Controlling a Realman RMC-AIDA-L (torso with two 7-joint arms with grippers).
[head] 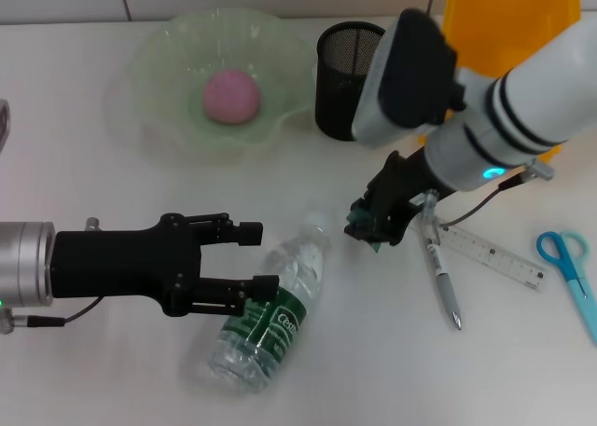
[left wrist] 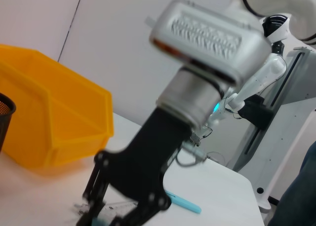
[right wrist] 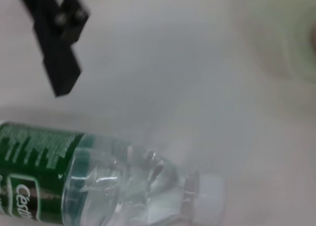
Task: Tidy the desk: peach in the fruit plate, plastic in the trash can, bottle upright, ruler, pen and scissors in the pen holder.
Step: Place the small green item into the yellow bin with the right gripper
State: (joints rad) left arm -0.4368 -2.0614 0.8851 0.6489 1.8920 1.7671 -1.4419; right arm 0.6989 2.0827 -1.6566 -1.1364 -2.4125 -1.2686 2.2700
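On desk: clear bottle (head: 270, 309) lying | green label | white cap

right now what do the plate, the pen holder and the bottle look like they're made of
Plate: translucent pale green, wavy rim, glossy; glass or plastic, can't tell. Pen holder: black mesh, likely metal. Bottle: clear thin plastic, green label, white cap.
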